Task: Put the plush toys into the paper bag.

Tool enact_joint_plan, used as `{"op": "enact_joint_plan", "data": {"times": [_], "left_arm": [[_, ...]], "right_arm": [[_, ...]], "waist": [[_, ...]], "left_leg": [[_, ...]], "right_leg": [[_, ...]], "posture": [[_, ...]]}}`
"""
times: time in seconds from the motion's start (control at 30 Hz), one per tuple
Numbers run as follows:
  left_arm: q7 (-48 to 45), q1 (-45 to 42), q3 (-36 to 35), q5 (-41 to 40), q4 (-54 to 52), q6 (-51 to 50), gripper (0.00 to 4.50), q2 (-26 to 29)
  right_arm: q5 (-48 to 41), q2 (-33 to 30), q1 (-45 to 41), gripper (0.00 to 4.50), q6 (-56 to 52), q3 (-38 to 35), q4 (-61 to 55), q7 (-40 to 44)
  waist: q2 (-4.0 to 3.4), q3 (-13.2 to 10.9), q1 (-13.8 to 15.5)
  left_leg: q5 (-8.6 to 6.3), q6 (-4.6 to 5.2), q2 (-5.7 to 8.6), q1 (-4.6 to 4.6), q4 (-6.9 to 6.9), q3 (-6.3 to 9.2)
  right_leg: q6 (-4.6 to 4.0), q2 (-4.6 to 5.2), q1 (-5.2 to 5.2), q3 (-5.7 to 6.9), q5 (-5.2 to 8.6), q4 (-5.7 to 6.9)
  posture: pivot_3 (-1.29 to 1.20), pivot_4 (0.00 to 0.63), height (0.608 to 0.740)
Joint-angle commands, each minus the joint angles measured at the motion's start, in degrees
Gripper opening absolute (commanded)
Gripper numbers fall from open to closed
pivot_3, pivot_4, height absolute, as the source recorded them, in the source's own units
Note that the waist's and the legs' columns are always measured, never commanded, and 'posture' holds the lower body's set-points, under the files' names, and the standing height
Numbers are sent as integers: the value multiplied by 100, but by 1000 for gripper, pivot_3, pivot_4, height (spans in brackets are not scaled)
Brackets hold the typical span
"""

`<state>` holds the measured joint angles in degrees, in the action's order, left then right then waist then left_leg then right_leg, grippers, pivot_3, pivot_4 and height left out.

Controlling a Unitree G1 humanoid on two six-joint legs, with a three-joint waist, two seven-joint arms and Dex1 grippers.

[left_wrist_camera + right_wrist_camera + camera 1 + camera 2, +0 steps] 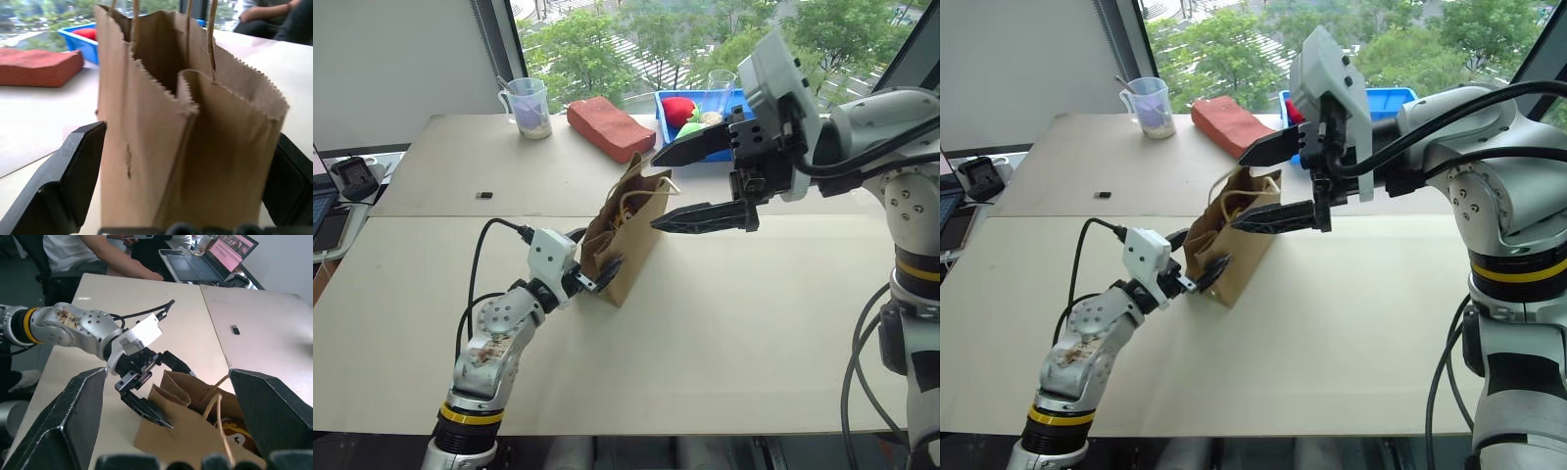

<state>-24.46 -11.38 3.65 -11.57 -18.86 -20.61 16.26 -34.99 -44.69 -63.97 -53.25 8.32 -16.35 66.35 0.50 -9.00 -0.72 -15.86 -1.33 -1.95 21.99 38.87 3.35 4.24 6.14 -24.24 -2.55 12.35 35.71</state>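
Note:
The tan paper bag (pixel 625 235) stands upright and open in the middle of the table, its cord handles up. My left gripper (pixel 592 257) is level and open, with one black finger on each side of the bag's near end (pixel 186 147). My right gripper (pixel 656 191) hovers open just above the bag's mouth, pointing left, with nothing between its fingers. In the right wrist view an orange-brown plush toy (pixel 237 438) lies inside the bag, partly hidden by the paper walls.
A reddish-brown block (pixel 610 127), a blue tray (pixel 695 95) with red and green soft things, and a clear plastic jug (pixel 529 106) stand at the table's far side. A small black item (pixel 485 195) lies left of the bag. A person (pixel 98 254) sits by a laptop (pixel 215 259).

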Motion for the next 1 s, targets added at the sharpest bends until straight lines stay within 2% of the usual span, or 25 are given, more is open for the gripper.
{"op": "enact_joint_plan", "data": {"times": [0.03,0.07,0.1,0.13,0.37,0.4,0.53,0.7,0.83,1.0], "left_arm": [[255,-97,77,186,117,264,4500,-189],[285,-106,74,201,149,308,4500,-242],[303,-111,69,215,168,344,3976,-274],[291,-121,66,210,188,368,3706,-288],[39,-179,-55,115,252,370,327,-138],[-2,-192,-65,104,255,366,39,-113],[-768,-720,-256,-622,327,-14,39,132],[-3164,-1687,-235,-1886,946,-498,39,971],[-4942,-2405,298,-1663,2230,108,39,1414],[-5920,-3036,660,-1122,3998,1352,39,1128]], "right_arm": [[-8,-1,-85,4429,146,-50,-286,-16],[-37,12,-108,4429,125,-46,-326,-22],[-52,21,-122,4500,110,-45,-350,-29],[-64,28,-134,4500,95,-46,-366,-34],[134,-95,-72,4500,202,-75,-212,-46],[153,-110,-81,4500,210,-86,-187,-46],[26,-435,-439,4500,49,-363,212,172],[-218,-1171,-1128,4500,-189,-503,1021,977],[-217,-1489,-1488,4500,-327,-377,1525,1403],[-277,-1528,-1308,4500,-522,-319,1267,1417]], "waist": [[0,0,3],[0,0,4],[0,0,3],[0,0,2],[0,0,3],[0,0,6],[1,-1,22],[1,-4,15],[0,-3,-29],[-1,-4,-53]], "left_leg": [[0,0,0,1,0,0],[0,0,0,1,-1,1],[0,0,0,0,-1,2],[0,0,0,1,-2,2],[0,0,0,0,-1,1],[0,0,0,0,-1,1],[1,-2,0,5,-1,1],[1,-2,-1,11,-5,2],[-3,6,-1,5,-18,-5],[-4,6,-2,8,-16,-12]], "right_leg": [[0,0,0,0,0,0],[0,0,0,1,0,0],[0,0,-1,2,0,0],[0,0,-1,2,0,0],[0,0,0,1,0,-1],[0,0,0,1,0,-1],[0,0,-2,2,0,-3],[1,0,-6,5,1,-7],[1,0,4,6,1,-57],[1,0,-2,3,1,-57]], "posture": [[0,150,740],[0,150,740],[0,150,740],[0,150,740],[0,150,740],[0,150,740],[0,150,740],[0,150,740],[0,150,740],[0,150,740]]}}
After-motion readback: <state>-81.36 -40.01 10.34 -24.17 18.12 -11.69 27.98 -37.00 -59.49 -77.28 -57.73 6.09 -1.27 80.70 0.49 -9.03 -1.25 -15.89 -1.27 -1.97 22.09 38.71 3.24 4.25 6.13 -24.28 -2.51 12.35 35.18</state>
